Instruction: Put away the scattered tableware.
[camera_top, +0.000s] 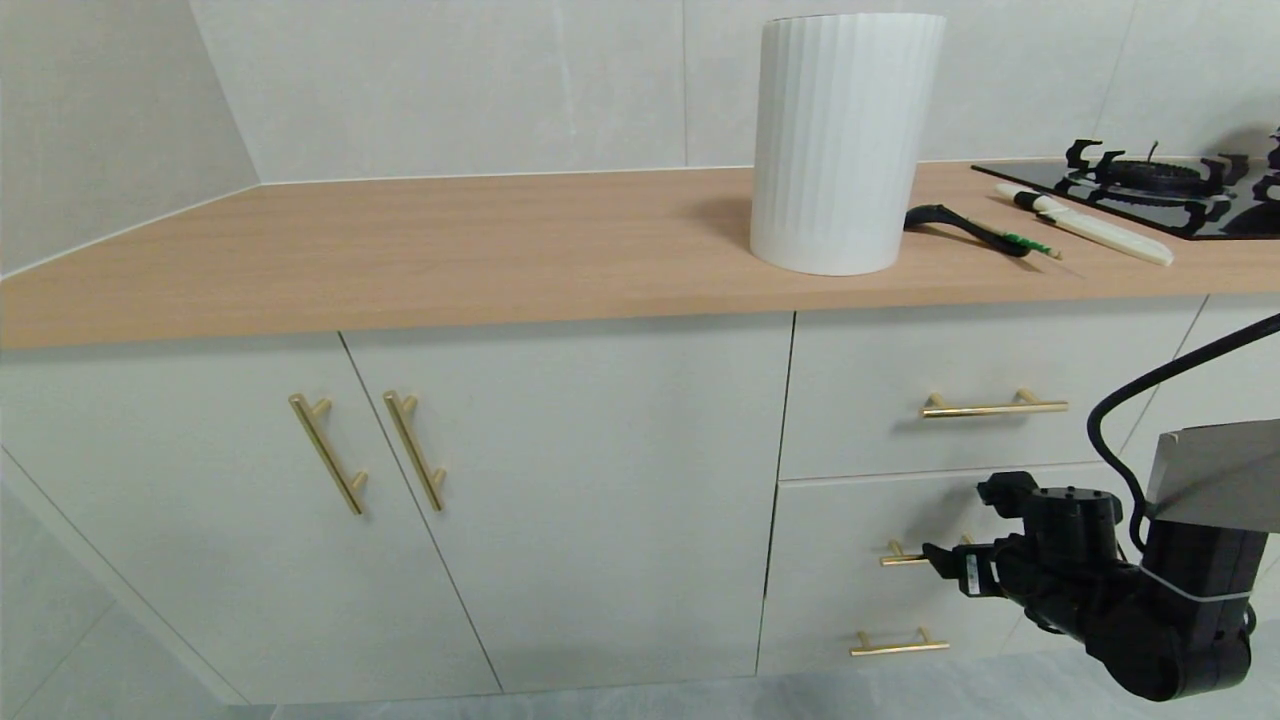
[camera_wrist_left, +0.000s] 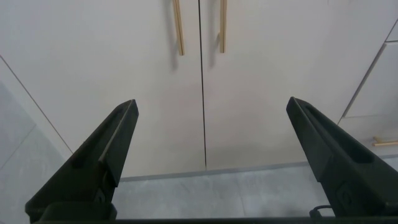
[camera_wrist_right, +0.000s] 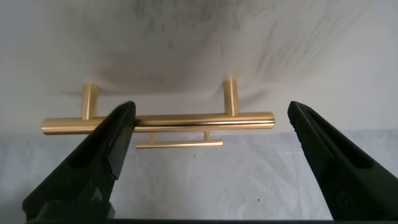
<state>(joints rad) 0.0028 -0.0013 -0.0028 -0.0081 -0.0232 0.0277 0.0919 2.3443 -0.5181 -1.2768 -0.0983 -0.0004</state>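
One white ribbed canister (camera_top: 845, 140); one black utensil (camera_top: 962, 223); one knife (camera_top: 1100, 233); five gold handles (camera_top: 995, 407); one hob (camera_top: 1150, 180).

Text: none can be read.
Sticker (camera_top: 968, 574): a small white patch on the right gripper (camera_top: 955, 522), lower right of the head view. Its print is too small to make out.
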